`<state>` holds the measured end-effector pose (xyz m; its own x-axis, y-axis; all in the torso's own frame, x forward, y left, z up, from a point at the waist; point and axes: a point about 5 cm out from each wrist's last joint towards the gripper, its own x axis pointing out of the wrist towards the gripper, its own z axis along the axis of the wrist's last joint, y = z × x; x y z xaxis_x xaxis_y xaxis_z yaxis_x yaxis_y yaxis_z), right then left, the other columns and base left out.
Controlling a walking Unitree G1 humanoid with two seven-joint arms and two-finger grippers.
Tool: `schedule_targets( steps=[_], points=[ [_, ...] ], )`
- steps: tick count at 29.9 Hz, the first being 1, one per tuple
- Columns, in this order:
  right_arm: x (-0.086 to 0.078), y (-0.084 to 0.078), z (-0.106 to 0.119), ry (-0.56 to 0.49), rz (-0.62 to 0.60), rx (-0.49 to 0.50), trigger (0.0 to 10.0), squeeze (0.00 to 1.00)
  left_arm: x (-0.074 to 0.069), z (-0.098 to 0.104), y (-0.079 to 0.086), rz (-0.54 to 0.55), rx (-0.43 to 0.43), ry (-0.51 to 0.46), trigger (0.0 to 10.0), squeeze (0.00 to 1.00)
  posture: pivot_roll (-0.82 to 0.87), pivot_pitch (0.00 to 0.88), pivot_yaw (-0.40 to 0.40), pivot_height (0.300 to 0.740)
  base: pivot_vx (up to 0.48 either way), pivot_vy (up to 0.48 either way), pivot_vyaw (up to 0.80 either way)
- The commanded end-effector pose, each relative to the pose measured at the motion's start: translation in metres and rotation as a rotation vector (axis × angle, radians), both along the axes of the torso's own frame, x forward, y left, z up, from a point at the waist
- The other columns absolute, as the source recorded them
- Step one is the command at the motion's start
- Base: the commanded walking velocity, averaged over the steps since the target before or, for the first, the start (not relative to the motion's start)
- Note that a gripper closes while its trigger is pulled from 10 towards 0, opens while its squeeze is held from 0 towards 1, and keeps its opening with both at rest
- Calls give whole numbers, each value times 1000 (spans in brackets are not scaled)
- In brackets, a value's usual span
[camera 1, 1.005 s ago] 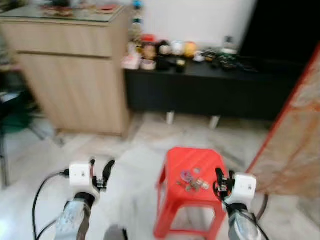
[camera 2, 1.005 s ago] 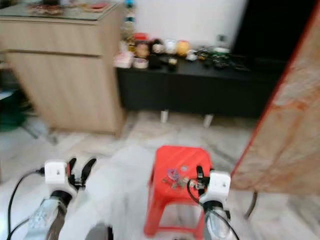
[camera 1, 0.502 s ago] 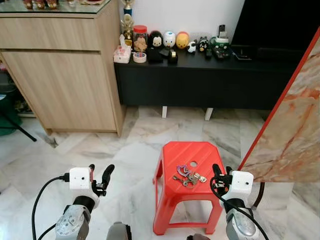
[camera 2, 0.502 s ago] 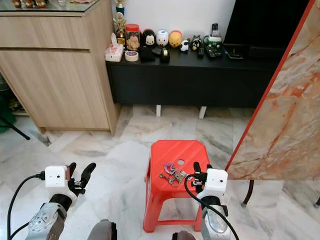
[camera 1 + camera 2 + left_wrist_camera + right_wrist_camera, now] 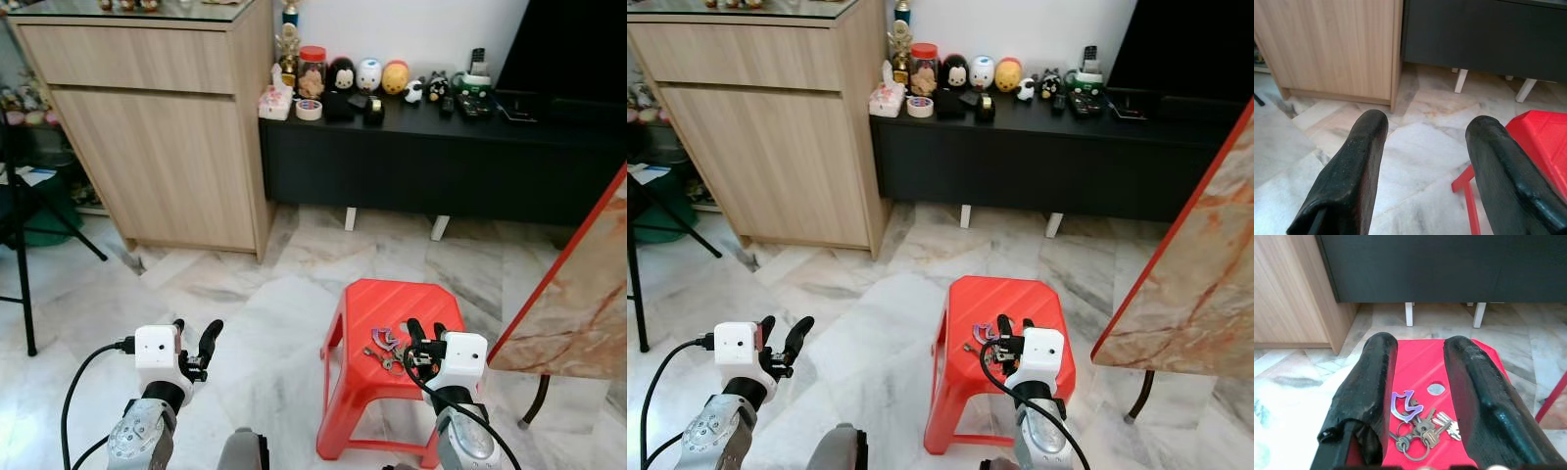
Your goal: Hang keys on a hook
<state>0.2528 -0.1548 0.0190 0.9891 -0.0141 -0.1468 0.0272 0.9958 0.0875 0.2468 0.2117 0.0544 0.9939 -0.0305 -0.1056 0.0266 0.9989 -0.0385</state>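
Your bunch of keys lies on top of the red plastic stool, near the small round hole in its seat, with a purple key fob at the end of the bunch that points toward the black TV console. Your right gripper hovers just above the near side of the stool, its two black fingers spread apart with nothing between them; in the right wrist view the keys sit in the gap between the fingers, lower than the fingertips and not touched by either. Your left gripper is held out over the marble floor, well apart from the stool on its left side, and its fingers are also spread and empty. Ahead of you to the left stands a light wooden cabinet with a glass top, and beside it the low black console carries a row of small figurines, a roll of tape and a red-lidded jar. At your right a marble-patterned tabletop with a red edge juts in close to the stool. A black tripod leg stands at the far left.
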Motion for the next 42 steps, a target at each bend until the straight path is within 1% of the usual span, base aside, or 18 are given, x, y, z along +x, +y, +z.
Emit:
schedule_targets(
  steps=[1, 9, 29, 42],
  points=[
    [-2, -4, -1, -1, -14, -1, 10000, 0, 3, 1, -4, -17, 0, -2, 10000, 0, 29, 13, -53, 650, 0, 0, 0],
    [-2, -4, -2, 6, -21, 4, 10000, 0, 3, 1, -5, -29, 10, -4, 10000, 0, 29, 13, -52, 650, 30, 0, 0],
    [-3, -5, -2, 9, -27, 6, 10000, 0, 2, 1, -6, -26, 7, -5, 10000, 0, 30, 25, -57, 650, 287, 0, 0],
    [-5, -6, -7, 29, -22, 2, 10000, 0, 2, 0, -7, -31, 7, -3, 10000, 0, 30, 28, -59, 650, 327, 0, 0]
  ],
)
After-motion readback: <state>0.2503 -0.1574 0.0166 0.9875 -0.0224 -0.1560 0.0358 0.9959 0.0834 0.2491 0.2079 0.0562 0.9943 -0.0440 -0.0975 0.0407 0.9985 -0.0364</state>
